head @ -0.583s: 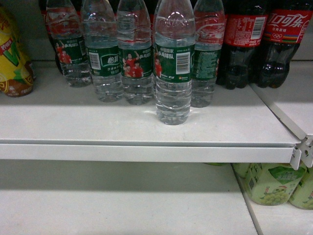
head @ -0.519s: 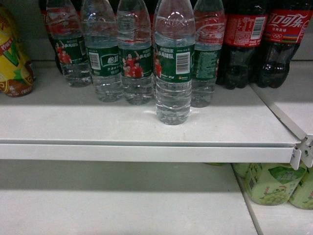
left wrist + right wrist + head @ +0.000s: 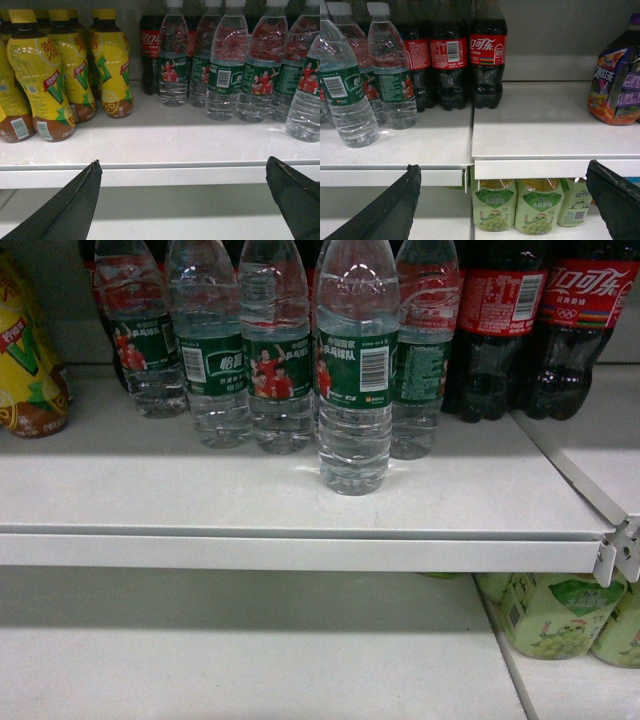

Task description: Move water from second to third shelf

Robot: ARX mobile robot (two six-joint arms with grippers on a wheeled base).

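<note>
The left gripper (image 3: 182,200) has its two dark fingers (image 3: 75,205) spread wide apart with nothing between them, hanging low in front of the white shelf edge (image 3: 160,176). The right gripper (image 3: 502,200) is the same: its fingers (image 3: 395,207) are splayed open and empty, below the shelf lip. Neither gripper shows in the head view.

Out past the fingers, the water bottle (image 3: 353,370) stands upright on the upper shelf (image 3: 300,500), a step forward of the other water bottles (image 3: 215,350), which line up behind it from about nine o'clock to two o'clock. Its green label shows red-shirted figures and a white barcode. It touches nothing in front of it; whether it touches the bottles behind is hard to say.

At two to three o'clock from it stand the dark cola bottles (image 3: 500,330) with red labels. Far at nine o'clock are yellow lemon tea bottles (image 3: 45,80). On the shelf below (image 3: 250,660), at about four o'clock, sit pale green grape drink bottles (image 3: 555,615). The right wrist view catches a purple pack (image 3: 617,82) on the neighbouring shelf section.
</note>
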